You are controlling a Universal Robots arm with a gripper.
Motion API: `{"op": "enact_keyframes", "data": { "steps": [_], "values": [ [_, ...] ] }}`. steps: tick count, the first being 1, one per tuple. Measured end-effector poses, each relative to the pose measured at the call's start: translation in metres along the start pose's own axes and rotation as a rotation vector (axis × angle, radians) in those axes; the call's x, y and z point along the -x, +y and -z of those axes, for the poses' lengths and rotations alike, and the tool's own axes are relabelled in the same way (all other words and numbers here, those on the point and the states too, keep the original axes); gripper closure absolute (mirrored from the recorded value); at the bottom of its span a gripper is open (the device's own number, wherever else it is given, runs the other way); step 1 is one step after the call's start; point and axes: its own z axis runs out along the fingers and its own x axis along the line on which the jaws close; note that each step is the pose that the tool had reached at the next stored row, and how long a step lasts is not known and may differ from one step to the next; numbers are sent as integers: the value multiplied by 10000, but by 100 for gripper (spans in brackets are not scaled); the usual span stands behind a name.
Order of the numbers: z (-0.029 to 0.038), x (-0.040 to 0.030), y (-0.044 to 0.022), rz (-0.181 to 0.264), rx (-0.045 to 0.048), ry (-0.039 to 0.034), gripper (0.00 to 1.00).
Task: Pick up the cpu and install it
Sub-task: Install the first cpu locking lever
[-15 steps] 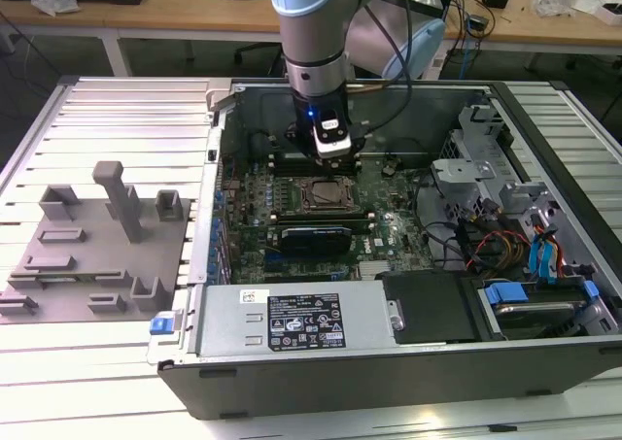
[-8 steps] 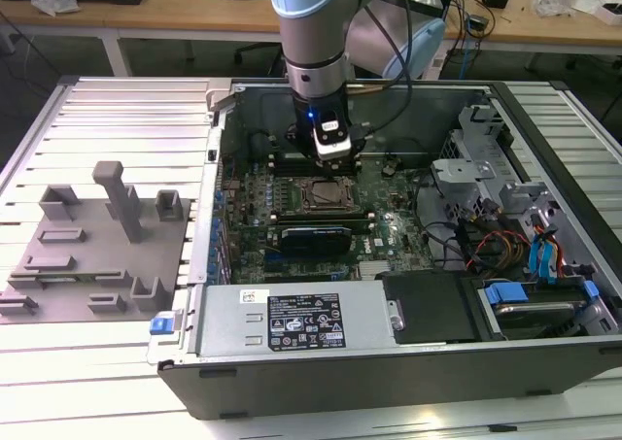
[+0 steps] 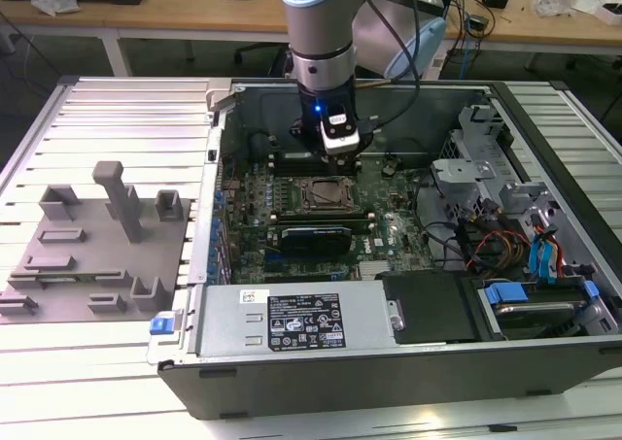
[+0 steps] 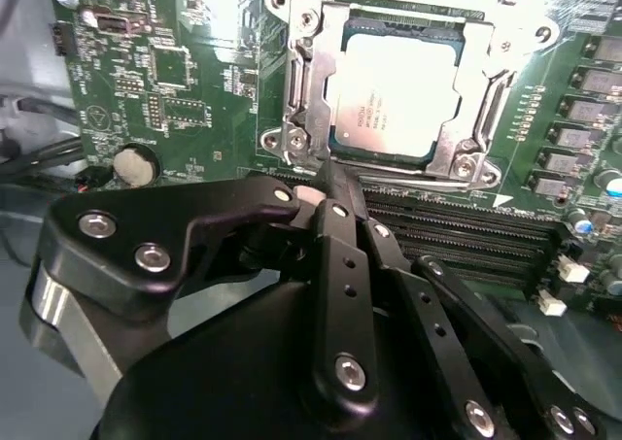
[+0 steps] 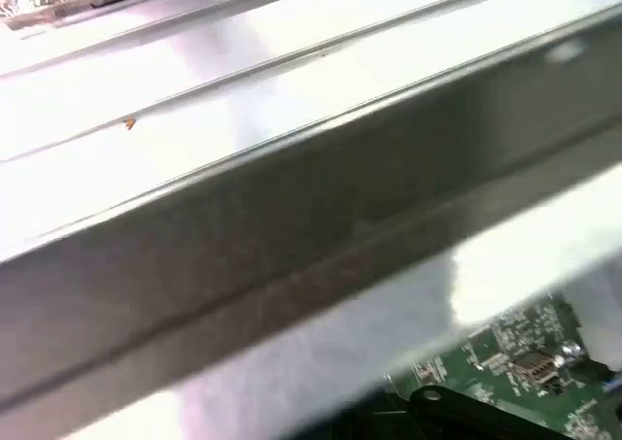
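- We see the arm (image 3: 324, 17) as a thick silver-grey cylinder with a pale blue joint cap and a ribbed metal collar below it.
- A small blue light glows on its black wrist block (image 3: 335, 129), which carries a white panel.
- A black cable runs off beside it.
- The gripper (image 4: 328, 183) is matte black, its linked bars pinned with silver screws.
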Motion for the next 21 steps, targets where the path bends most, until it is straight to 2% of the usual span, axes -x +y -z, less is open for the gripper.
{"op": "enact_keyframes", "data": {
  "steps": [2, 3, 4, 5, 7, 8, 21],
  "values": [
    [49, 8, 4, 12, -64, -28, 89],
    [84, 14, 9, 36, -181, -56, 89],
    [92, 16, 9, 72, -413, -12, 89],
    [93, 15, 8, 94, -581, 57, 89],
    [92, 15, 9, 121, -795, 174, 89],
    [92, 15, 8, 123, -823, 190, 89],
    [91, 17, 7, 126, -824, 194, 89]
  ]
}}
